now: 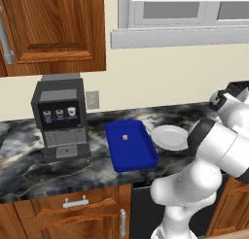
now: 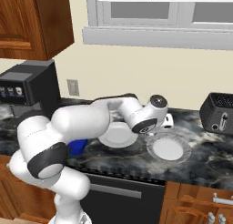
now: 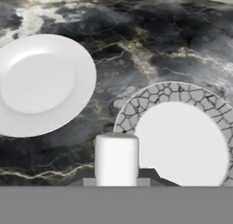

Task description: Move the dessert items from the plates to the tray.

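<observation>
My gripper (image 3: 116, 181) is shut on the white dessert stick (image 3: 116, 158), which stands upright between the finger tips above the counter. It hangs just off the near-left rim of the pale grey plate (image 3: 182, 145), whose stone-patterned rim circles a bare white centre. The plain white plate (image 3: 38, 84) lies bare to the left. From the right base view the hand (image 2: 166, 121) hovers between the white plate (image 2: 117, 134) and the grey plate (image 2: 168, 148). The blue tray (image 1: 133, 153) lies left of the white plate (image 1: 170, 137) and holds the tan dessert bit (image 1: 125, 136).
A black and grey coffee machine (image 1: 61, 116) stands left of the tray. A black toaster (image 2: 218, 113) sits at the counter's far right. The dark marble counter (image 3: 150, 45) runs under a window sill, with wooden cabinets above and below.
</observation>
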Available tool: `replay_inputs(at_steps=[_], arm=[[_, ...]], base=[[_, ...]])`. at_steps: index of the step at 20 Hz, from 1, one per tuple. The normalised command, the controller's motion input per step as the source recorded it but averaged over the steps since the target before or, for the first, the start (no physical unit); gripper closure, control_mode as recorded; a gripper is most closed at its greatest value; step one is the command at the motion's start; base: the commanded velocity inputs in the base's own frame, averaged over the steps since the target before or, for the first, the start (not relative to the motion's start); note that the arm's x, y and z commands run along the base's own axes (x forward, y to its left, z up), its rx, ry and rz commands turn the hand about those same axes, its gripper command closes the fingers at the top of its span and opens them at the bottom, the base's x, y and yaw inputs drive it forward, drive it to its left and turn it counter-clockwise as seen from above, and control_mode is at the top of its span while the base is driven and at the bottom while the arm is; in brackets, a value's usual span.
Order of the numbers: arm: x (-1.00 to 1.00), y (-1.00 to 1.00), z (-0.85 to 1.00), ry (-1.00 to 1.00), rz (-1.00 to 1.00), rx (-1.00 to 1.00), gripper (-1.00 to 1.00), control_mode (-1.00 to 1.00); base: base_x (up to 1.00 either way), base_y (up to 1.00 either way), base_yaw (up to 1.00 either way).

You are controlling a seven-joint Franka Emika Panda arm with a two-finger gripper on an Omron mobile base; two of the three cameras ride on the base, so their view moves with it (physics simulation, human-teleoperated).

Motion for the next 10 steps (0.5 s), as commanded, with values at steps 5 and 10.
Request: replay_inputs(at_steps=[5,10], arm=[[-0.11,0.89,0.08,0.00,0.05,-0.01,1.00,-1.00],[-0.07,0.92,0.21,0.00,0.02,0.00,1.00,-1.00]], base=[[0.00,0.00,0.00],[0.00,0.00,0.00]])
